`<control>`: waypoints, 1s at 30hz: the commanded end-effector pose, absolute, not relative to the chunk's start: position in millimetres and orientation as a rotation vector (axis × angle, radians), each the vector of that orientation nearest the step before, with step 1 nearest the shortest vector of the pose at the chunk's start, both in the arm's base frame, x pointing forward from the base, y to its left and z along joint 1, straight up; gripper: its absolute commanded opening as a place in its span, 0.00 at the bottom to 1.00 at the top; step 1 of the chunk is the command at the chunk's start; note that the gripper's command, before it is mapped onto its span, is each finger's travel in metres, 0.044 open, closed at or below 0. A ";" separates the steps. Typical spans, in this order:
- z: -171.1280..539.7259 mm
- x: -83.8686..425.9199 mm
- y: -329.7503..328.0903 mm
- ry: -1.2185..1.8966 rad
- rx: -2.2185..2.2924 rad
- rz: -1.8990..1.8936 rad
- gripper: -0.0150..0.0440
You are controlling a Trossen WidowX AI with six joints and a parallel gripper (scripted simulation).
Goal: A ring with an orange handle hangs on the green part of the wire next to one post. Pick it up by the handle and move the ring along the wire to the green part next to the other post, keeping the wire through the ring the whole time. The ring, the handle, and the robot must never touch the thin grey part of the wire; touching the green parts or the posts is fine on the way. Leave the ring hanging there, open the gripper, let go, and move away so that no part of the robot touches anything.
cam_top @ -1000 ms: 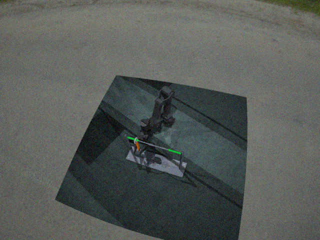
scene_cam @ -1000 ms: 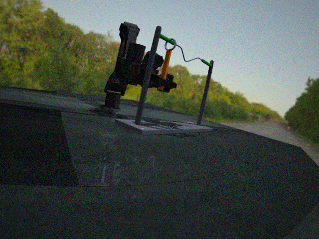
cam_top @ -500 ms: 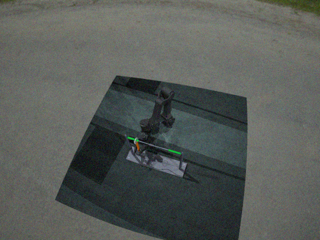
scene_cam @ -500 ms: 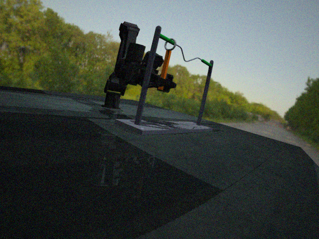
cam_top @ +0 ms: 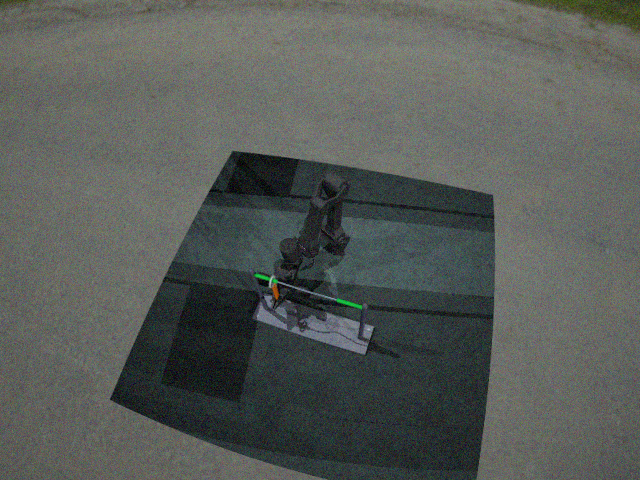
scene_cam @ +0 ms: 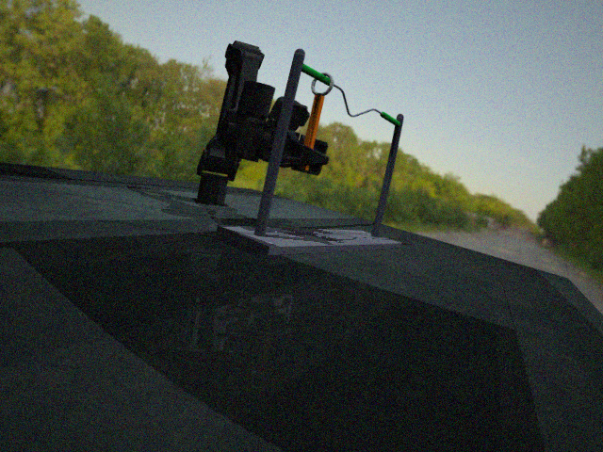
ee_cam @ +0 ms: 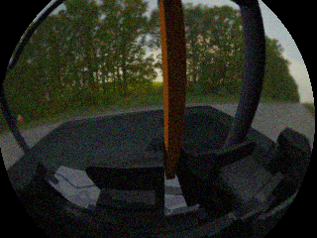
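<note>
The ring (cam_top: pixel 271 282) (scene_cam: pixel 312 85) hangs around the green wire part (cam_top: pixel 261 276) (scene_cam: pixel 313 72) by the left post in the top view, near that part's inner end. Its orange handle (cam_top: pixel 275 290) (scene_cam: pixel 315 117) (ee_cam: pixel 174 84) points down, slightly tilted in the exterior view. My gripper (scene_cam: pixel 311 154) (ee_cam: pixel 163 133) is shut on the lower part of the handle, well below the wire. The thin grey wire (cam_top: pixel 310 292) (scene_cam: pixel 347 104) dips between the green parts. The other green part (cam_top: pixel 349 303) (scene_cam: pixel 390 119) is bare. The ring is out of the wrist view.
The nearer post in the exterior view (scene_cam: pixel 280 146) also stands right of the handle in the wrist view (ee_cam: pixel 254 64). The far post (cam_top: pixel 363 322) (scene_cam: pixel 388 175) stands at the other end of the pale base board (cam_top: pixel 336 339). The arm is behind the wire in the top view.
</note>
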State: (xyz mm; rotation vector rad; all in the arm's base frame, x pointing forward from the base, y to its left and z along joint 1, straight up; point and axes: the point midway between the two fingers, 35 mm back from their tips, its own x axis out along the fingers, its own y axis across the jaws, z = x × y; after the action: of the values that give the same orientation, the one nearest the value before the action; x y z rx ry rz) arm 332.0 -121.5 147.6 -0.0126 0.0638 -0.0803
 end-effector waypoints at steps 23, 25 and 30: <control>157.0 331.9 -122.3 0.063 -0.010 -0.086 0.00; 157.0 331.9 -122.3 0.063 -0.010 -0.086 0.00; 157.0 331.9 -122.3 0.063 -0.010 -0.086 0.00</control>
State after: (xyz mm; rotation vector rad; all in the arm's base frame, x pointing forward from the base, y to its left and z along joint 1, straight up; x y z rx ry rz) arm 332.1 -121.6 156.0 -0.0121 0.0647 -0.0805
